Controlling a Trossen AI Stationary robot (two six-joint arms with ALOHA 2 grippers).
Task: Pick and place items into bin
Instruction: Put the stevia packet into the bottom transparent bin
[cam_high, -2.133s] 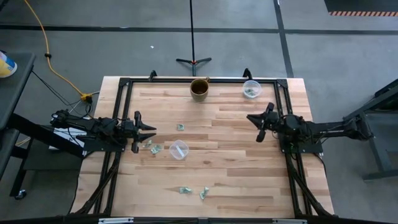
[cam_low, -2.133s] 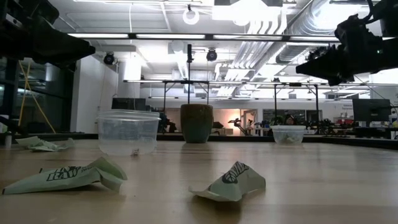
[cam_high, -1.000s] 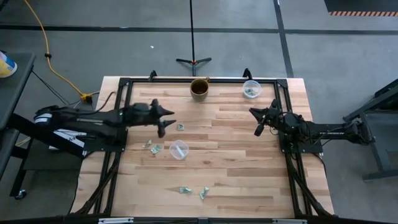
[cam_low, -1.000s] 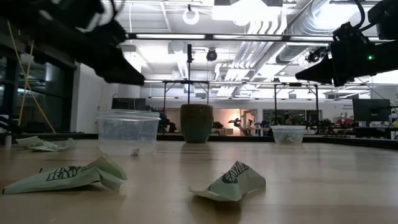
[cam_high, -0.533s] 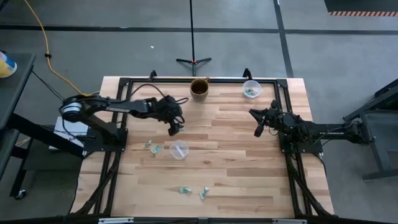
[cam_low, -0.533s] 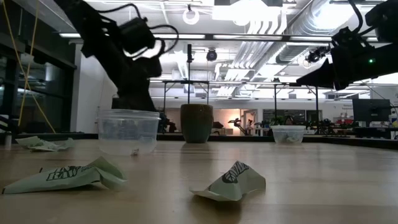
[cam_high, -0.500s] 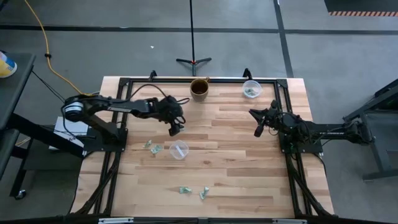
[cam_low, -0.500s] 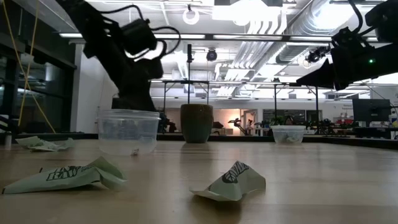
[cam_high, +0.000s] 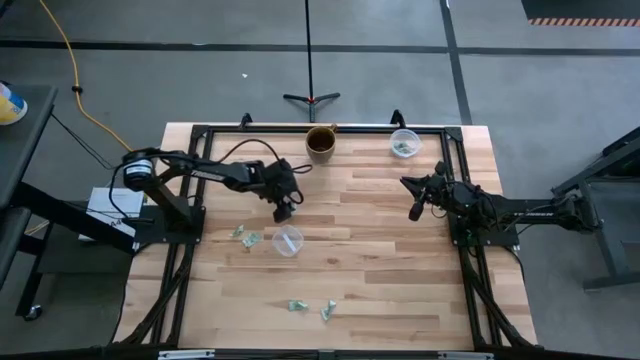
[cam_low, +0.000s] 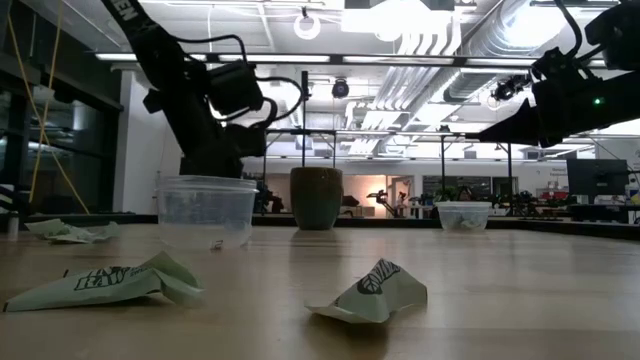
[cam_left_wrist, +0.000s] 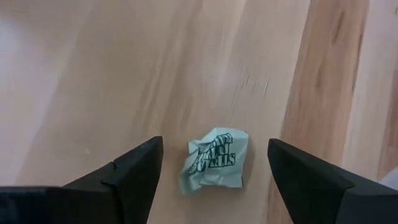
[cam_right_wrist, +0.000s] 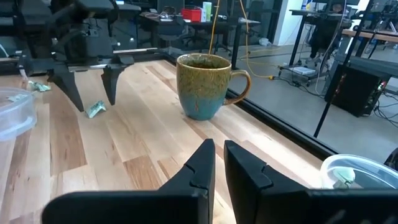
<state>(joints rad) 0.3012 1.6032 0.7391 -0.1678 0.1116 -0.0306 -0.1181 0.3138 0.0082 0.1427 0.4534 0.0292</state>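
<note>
A crumpled pale green-and-white wrapper (cam_left_wrist: 214, 163) lies on the wood. My left gripper (cam_left_wrist: 214, 148) is open and points down over it, one finger on each side, touching nothing. In the high view this gripper (cam_high: 285, 208) is left of the table's middle. The right wrist view shows it (cam_right_wrist: 94, 102) above the same wrapper (cam_right_wrist: 95, 109). My right gripper (cam_high: 413, 207) hangs shut and empty over the right part of the table. More wrappers lie at the left (cam_high: 245, 237) and near the front (cam_high: 298, 305), (cam_high: 328, 310).
A clear round tub (cam_high: 287, 240) stands just in front of my left gripper. A brown mug (cam_high: 321, 143) stands at the far edge. A clear bin (cam_high: 404, 143) with pale pieces in it stands at the far right. A black frame (cam_high: 200, 130) borders the table.
My left gripper has swung toward the table's right, to the wrapper left of centre. It has tipped to point down and has come down over that wrapper, behind the clear tub in the low view. The wrappers have not moved.
</note>
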